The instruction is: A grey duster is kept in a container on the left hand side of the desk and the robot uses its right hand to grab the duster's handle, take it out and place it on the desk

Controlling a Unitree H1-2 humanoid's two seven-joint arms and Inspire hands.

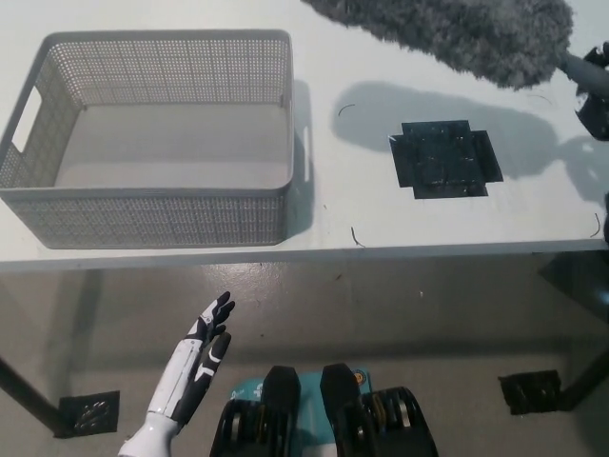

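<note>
While my black right hand closes on the thin handle at the right edge of the frame, the grey duster stretches along the upper right, a long, fluffy, feathery plume. Its soft shadow falls on the smooth white counter and over a black, cross-shaped patch of tape. The container, a rectangular grey perforated basket with slot handles, sits at the upper left. My white left hand rests at the lower left, fingers spread, holding nothing.

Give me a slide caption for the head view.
Right robot hand holds grey duster over the desk, basket empty, left robot hand open below.
</note>
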